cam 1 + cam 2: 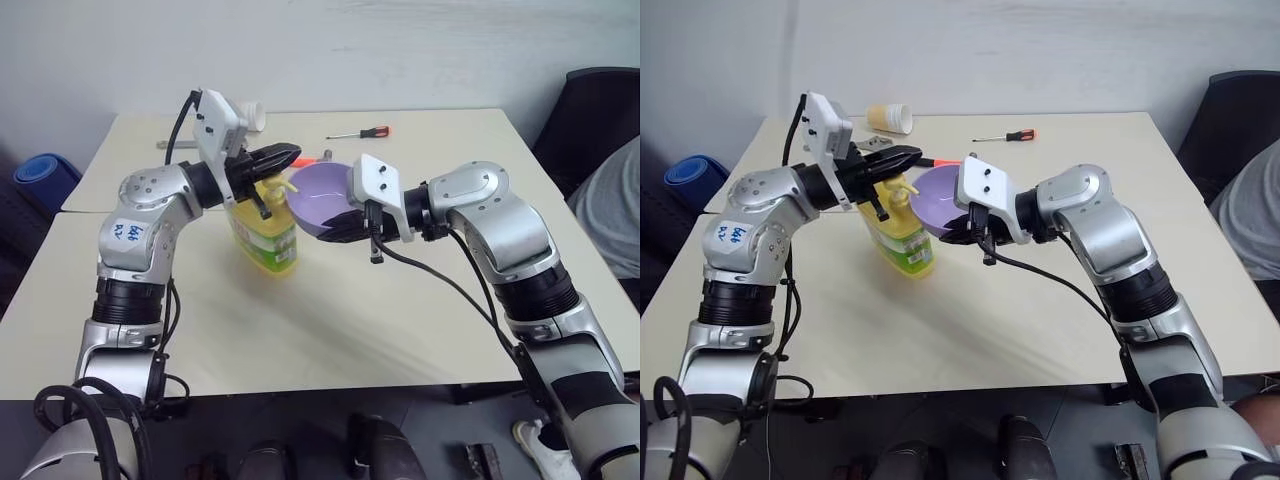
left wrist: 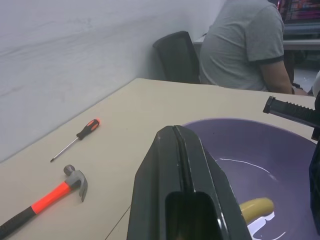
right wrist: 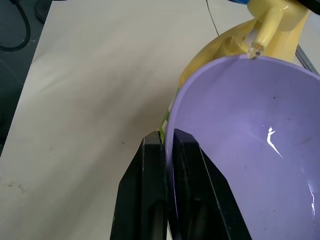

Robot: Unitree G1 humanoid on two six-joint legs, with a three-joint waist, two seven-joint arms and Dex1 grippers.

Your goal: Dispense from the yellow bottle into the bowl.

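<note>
Right gripper: I am pinching the thin rim of the bowl between my black fingers, holding it tilted off the table under the spout.
Left gripper: I am pressing my closed fingers onto the pump top.
Yellow bottle: standing upright just beside the bowl, spout over its rim.
Materials: I am handling smooth, glossy lavender plastic, round and shallow; the jug is tall and labelled.

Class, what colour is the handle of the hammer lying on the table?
Bright orange-red with a black end on the hammer; clearest in the left wrist view.
</note>
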